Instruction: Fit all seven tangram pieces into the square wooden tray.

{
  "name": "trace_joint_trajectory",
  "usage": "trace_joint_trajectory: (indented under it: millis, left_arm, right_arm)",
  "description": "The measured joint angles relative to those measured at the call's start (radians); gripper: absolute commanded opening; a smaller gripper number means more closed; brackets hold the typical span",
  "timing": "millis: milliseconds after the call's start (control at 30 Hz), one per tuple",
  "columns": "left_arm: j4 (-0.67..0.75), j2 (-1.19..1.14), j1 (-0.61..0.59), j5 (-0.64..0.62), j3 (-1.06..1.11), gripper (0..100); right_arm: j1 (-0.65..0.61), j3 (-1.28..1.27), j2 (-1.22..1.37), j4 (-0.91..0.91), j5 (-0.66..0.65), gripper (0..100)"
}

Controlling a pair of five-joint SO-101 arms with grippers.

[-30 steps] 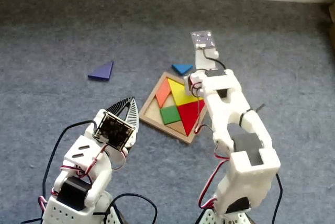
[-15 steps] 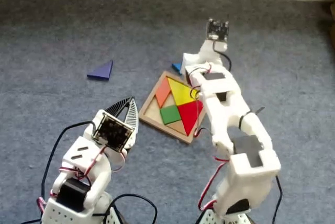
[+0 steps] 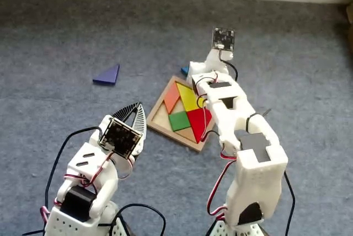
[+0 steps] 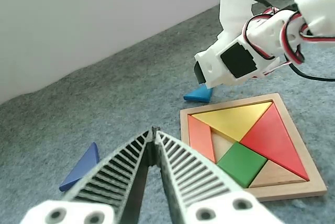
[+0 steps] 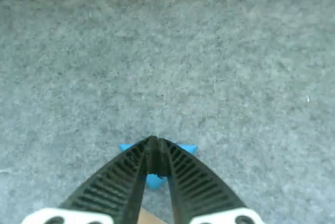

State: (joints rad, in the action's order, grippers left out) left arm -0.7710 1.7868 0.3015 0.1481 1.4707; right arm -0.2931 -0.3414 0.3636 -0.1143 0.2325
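The right fingers (image 5: pixel 128 169) are closed above the light blue triangle (image 4: pixel 199 94), which lies on the carpet (image 3: pixel 66 37) just beside the tray (image 4: pixel 184 124). They should be opened, then lowered astride it before squeezing. The left fingers (image 4: pixel 180 158) are closed, empty.

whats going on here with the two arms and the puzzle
Two arms are at a tangram puzzle. Orange, yellow, red and green pieces already sit in the wooden tray. The right gripper, shut, is down over a light blue triangle beside the tray. The left gripper, also shut, hangs off to the tray's side. A dark blue triangle lies farther off on the carpet.
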Motion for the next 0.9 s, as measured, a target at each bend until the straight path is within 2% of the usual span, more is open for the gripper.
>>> trace_joint_trajectory:
  millis: [67, 267, 433, 600, 900]
  left_arm:
    - [0.0, 0.0, 0.0, 0.0, 0.0, 1]
    - [0.0, 0.0, 0.0, 0.0, 0.0, 1]
    - [0.0, 0.0, 0.0, 0.0, 0.0, 1]
    - [0.0, 0.0, 0.0, 0.0, 0.0, 1]
    - [0.0, 0.0, 0.0, 0.0, 0.0, 1]
  right_arm:
    - [-0.006, -0.032, 0.0, -0.006, 0.0, 0.5]
    - [-0.008, -0.071, -0.003, -0.086, -0.183, 0.5]
    - [0.0, -0.054, -0.011, -0.21, -0.269, 0.5]
    - [0.06, -0.054, -0.029, -0.354, -0.305, 0.5]
    - [0.095, -0.092, -0.226, -0.405, -0.313, 0.5]
